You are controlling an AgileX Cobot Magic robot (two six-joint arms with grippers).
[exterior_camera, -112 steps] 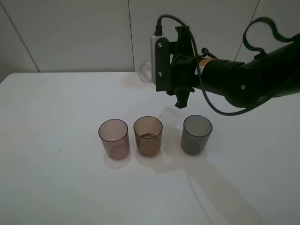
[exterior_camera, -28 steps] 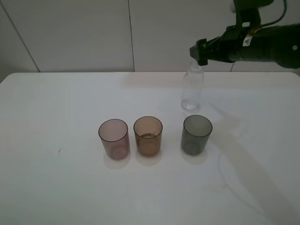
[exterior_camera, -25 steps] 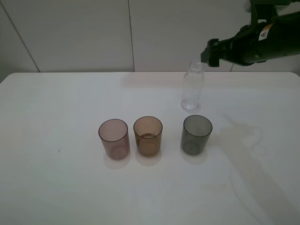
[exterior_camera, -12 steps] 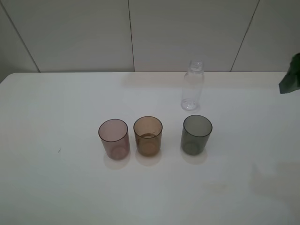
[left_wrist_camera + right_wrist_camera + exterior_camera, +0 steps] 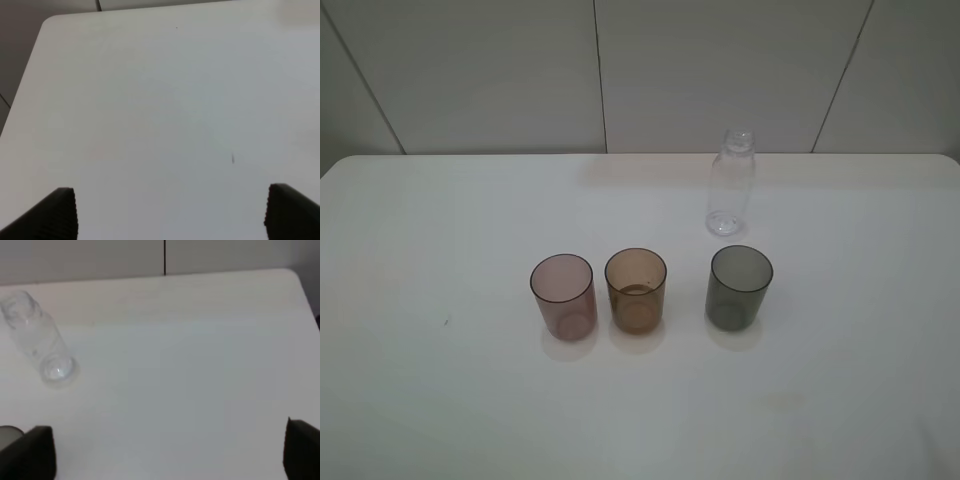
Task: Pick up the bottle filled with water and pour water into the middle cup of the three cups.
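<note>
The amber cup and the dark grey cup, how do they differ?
The amber cup is translucent brown and stands in the middle of the row; the dark grey cup is smoky and stands at the right end, nearest the bottle. The amber cup has a closer neighbour. Both are upright, same-sized tumblers.

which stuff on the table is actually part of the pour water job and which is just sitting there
Part of the job:
- the bottle, clear, capless, upright behind the cups
- the middle cup, amber-brown, the pour target

Just standing by:
- the pinkish-mauve cup, left of the amber one
- the dark grey cup, nearest the bottle
- the white table
</note>
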